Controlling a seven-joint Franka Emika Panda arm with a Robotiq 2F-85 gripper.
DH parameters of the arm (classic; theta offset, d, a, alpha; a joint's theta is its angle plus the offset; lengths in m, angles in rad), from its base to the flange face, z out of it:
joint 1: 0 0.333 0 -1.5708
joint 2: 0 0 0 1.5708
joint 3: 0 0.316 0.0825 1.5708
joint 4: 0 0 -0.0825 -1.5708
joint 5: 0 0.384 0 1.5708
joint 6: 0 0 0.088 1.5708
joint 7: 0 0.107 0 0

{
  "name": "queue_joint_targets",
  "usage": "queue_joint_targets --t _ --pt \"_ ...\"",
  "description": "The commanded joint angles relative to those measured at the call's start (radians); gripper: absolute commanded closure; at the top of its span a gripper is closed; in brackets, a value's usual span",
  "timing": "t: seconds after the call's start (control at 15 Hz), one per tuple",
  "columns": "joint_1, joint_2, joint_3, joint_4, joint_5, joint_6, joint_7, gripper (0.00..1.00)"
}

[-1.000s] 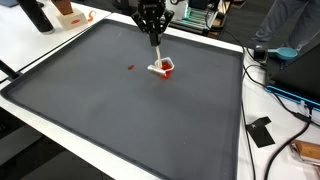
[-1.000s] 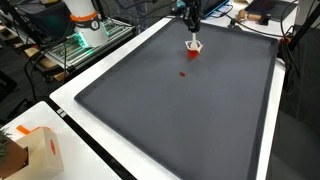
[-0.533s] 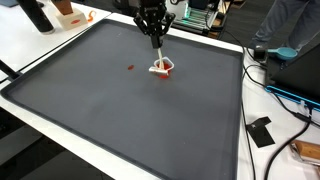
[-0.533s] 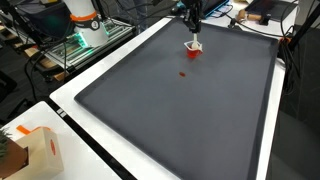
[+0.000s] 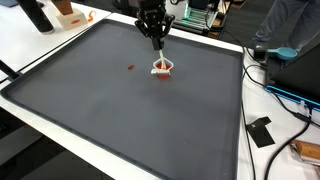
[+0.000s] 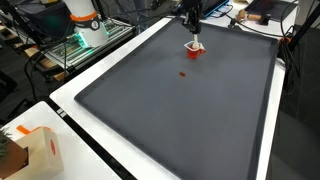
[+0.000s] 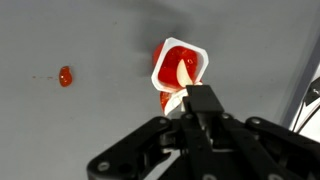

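Gripping a white stick (image 7: 183, 74), the pincer (image 7: 195, 100) has its fingers clamped together on the stick's upper part. The wrist view shows the lower end of the stick inside a small red cup (image 7: 180, 66) with a white rim.

Position of the cup: it stands on the dark mat (image 5: 120, 110), in the far part of it, directly below the pincer (image 5: 157, 40) in both exterior views. In an exterior view the cup (image 6: 194, 46) sits near the mat's far edge, with the pincer (image 6: 190, 22) above it. The stick (image 5: 159, 56) runs steeply from the pincer down into the cup (image 5: 163, 68). Whether the cup's base lies flat on the mat cannot be determined.

A small red spot (image 5: 131, 68) lies on the mat near the cup and apart from it. It also appears in the wrist view (image 7: 65, 76).

The mat covers most of a white tabletop (image 5: 40, 120). A cardboard box (image 6: 35, 150) stands on a neighbouring table, well apart from the cup.
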State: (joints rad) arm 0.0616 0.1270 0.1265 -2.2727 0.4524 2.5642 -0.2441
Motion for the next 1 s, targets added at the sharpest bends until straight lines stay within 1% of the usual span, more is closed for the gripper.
queue_joint_targets --t 0.0,0.2,0.4,0.53,0.93 --pt "-0.020 -0.012 0.013 -0.029 0.087 0.011 -0.080 0.97" --pt "-0.036 -0.014 0.011 -0.033 0.157 -0.002 -0.146 0.97" --pt "-0.054 -0.010 0.009 -0.027 0.260 -0.021 -0.242 0.97" --pt "-0.064 -0.003 0.001 -0.022 0.307 -0.037 -0.293 0.97" --pt "-0.097 0.038 -0.019 -0.013 0.435 -0.117 -0.411 0.97"
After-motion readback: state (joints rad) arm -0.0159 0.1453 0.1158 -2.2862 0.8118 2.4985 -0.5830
